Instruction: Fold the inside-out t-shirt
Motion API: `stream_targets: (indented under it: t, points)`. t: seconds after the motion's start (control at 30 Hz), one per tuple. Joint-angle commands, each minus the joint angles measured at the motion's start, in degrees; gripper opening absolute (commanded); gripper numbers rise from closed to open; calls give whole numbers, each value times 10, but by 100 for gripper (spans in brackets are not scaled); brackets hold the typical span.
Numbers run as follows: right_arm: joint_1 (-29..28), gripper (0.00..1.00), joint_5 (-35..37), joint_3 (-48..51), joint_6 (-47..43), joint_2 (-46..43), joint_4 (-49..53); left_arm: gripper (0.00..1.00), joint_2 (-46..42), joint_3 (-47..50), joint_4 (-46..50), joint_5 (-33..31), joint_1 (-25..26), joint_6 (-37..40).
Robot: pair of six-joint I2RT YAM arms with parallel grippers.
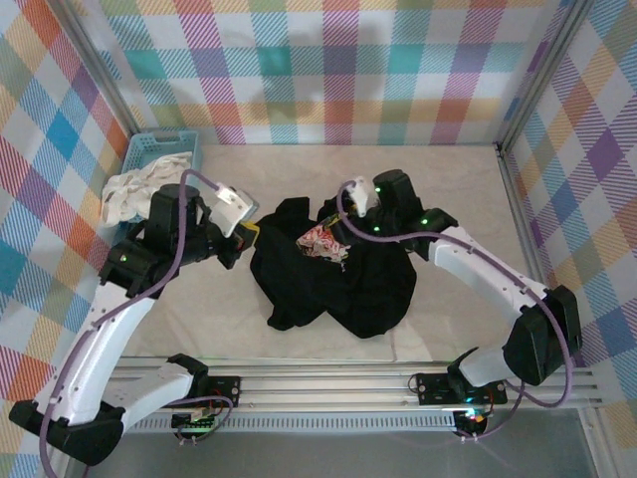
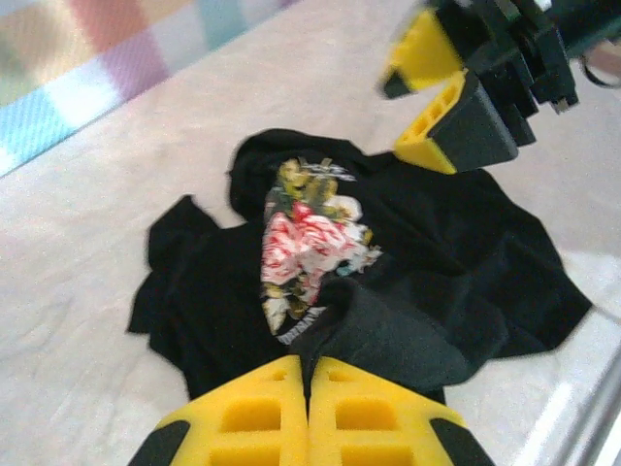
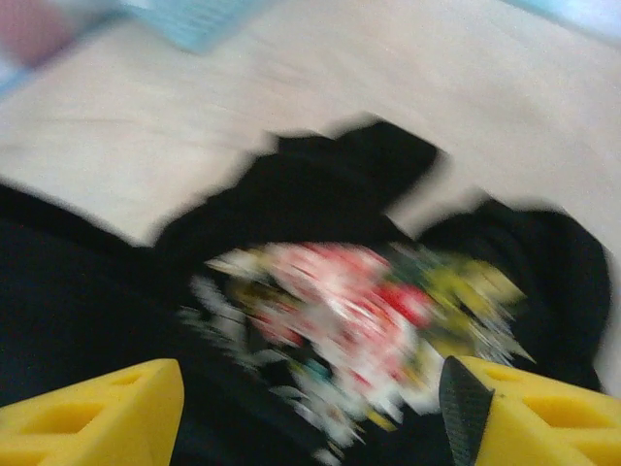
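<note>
The inside-out t-shirt [image 1: 333,279] lies crumpled in a black heap in the middle of the table, its red and white print [image 1: 320,242] facing up. My left gripper [image 1: 250,236] is at the heap's left edge; in the left wrist view its yellow fingers [image 2: 254,413] are shut on a fold of the black cloth [image 2: 388,330]. My right gripper [image 1: 352,203] hovers over the far side of the heap. In the right wrist view, which is blurred, that gripper [image 3: 310,393] stands wide open with the print [image 3: 359,311] below the gap. The left wrist view also shows the open right gripper [image 2: 427,92].
A blue basket [image 1: 149,149] stands at the back left with a white-cream cloth [image 1: 131,195] spilling over its near edge, close behind my left arm. Plaid walls close in the table on three sides. Bare table lies right of the shirt [image 1: 468,199].
</note>
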State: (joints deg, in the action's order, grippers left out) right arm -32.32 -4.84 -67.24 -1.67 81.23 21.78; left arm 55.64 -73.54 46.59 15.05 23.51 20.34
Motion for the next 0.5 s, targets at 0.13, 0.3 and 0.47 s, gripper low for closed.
stream_targets:
  t: [0.13, 0.3, 0.47]
  points:
    - [26, 70, 102, -4, 119, 107, 115, 0, -56, 26, -46, -146, -2, -109]
    - [27, 71, 114, 26, 143, 125, 113, 0, -57, -1, -42, -215, -5, -139]
    - [63, 70, 127, 39, 143, 140, 108, 0, -66, -15, -50, -246, -9, -147]
